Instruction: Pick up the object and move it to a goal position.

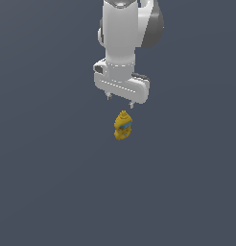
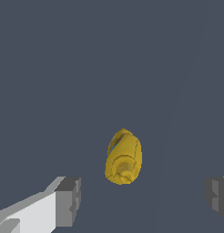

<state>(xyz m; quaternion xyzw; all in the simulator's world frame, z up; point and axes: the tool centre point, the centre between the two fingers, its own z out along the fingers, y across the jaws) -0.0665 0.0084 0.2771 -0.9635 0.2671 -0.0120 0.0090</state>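
Closest to the wrist camera are the two grey fingertips [image 2: 68, 200] of the hand [image 2: 143, 198], spread wide apart with nothing between them. Beyond them, and inside the span of the gap, the yellow bottle [image 2: 124, 157] shows its pointed cap end toward the camera.

In the exterior view the white hand [image 1: 121, 99] hangs from the arm [image 1: 122, 29] with the bottle [image 1: 123, 126] just below its fingertips and clear of them; a strip of plain grey desk [image 1: 53, 182] shows between the two. The bottle appears to stand upright, nozzle up, with a blue patch on its side.

This looks like the approach stage of the pick: the hand is lined up above the bottle but has not reached it, and no goal marker is visible in either view. The next move likely calls for a straight descent until the fingers flank the bottle's body below the cap, then a close. The bottle sits slightly nearer one finger than the other, so a small sideways correction may help before closing, lest one finger nudge it over.
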